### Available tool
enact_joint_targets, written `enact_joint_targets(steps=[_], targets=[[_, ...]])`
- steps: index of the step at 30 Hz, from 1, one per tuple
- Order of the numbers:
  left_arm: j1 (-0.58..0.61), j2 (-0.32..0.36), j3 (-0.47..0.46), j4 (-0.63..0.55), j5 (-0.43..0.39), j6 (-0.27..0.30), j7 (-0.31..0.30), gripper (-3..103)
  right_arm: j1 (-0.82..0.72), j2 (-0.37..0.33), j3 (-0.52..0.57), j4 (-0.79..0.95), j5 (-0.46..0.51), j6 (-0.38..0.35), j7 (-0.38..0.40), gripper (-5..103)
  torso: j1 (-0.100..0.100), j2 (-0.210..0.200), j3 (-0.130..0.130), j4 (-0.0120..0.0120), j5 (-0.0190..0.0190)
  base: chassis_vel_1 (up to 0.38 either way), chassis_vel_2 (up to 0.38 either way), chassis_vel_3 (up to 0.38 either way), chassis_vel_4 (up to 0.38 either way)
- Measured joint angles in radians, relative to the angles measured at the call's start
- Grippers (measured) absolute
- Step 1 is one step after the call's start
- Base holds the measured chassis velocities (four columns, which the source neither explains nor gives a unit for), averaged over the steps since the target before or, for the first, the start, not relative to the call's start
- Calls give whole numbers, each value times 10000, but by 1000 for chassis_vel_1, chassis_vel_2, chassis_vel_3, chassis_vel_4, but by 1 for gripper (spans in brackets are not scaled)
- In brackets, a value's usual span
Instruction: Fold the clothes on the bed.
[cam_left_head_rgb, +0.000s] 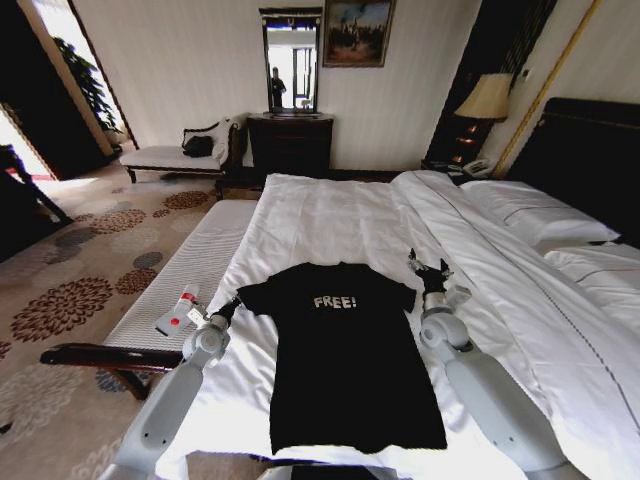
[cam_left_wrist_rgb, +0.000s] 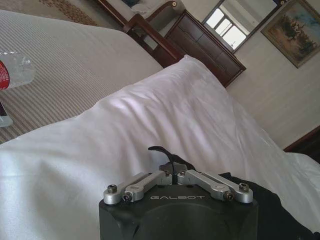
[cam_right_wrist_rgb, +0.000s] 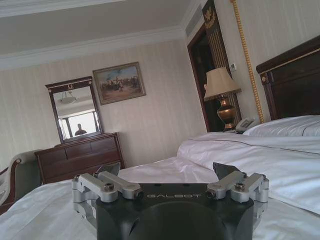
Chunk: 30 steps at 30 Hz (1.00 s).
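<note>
The clothes are one black T-shirt (cam_left_head_rgb: 345, 375) with white "FREE!" lettering, lying flat and face up on the white bed (cam_left_head_rgb: 320, 220). My left gripper (cam_left_head_rgb: 232, 303) sits low at the tip of the shirt's left sleeve. In the left wrist view its fingers (cam_left_wrist_rgb: 172, 167) are shut together, a thin strip of black fabric pokes out between them, and the rest of the shirt (cam_left_wrist_rgb: 272, 210) lies just beside. My right gripper (cam_left_head_rgb: 430, 270) is open and tilted up a little above the sheet, close to the right sleeve, with nothing between its fingers (cam_right_wrist_rgb: 227, 172).
A long white-cushioned bench (cam_left_head_rgb: 190, 265) runs along the bed's left side, with a small red-labelled plastic bottle (cam_left_head_rgb: 180, 308) on it. A thick duvet fold (cam_left_head_rgb: 470, 240) and pillows (cam_left_head_rgb: 540, 215) rise to the right. A dark dresser (cam_left_head_rgb: 290, 140) stands beyond the bed.
</note>
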Motion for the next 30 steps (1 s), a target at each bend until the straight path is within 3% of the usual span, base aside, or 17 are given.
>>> enact_joint_targets(steps=[3,9,18,20,23,25,29,30], targets=[[1,-20,-68,4,8,-19,-7,0,16,-2,-5,-17,128,-109,139,100,0,1,0,-1,1,0,0,0,0],[76,23,-246,43,30,-48,-29,0,173,-14,-121,107,1445,-853,989,100,0,0,0,0,2,0,0,0,0],[275,21,-246,139,430,-126,-260,0,564,-110,-451,-153,2670,-1432,1811,100,0,0,1,0,1,0,0,0,0],[457,-58,-364,-11,786,-300,-339,11,763,-112,-528,-451,2993,-1564,1948,100,1,0,1,5,3,0,0,0,0],[671,-77,-585,-262,847,-341,-389,16,917,-113,-531,-588,3490,-1781,2129,100,0,0,1,2,2,0,0,0,0],[1051,-23,-1032,-744,905,-372,-447,26,1220,-114,-516,-769,4587,-2243,2554,100,1,0,1,-2,4,0,0,0,0],[1594,69,-1710,-1432,752,-363,-552,38,1608,-86,-476,-1075,5469,-2605,2958,100,1,0,1,3,1,0,0,0,0],[2038,101,-2234,-2042,465,-292,-662,43,1838,-32,-483,-1344,5819,-2764,3016,100,0,0,1,3,3,0,0,0,0]])
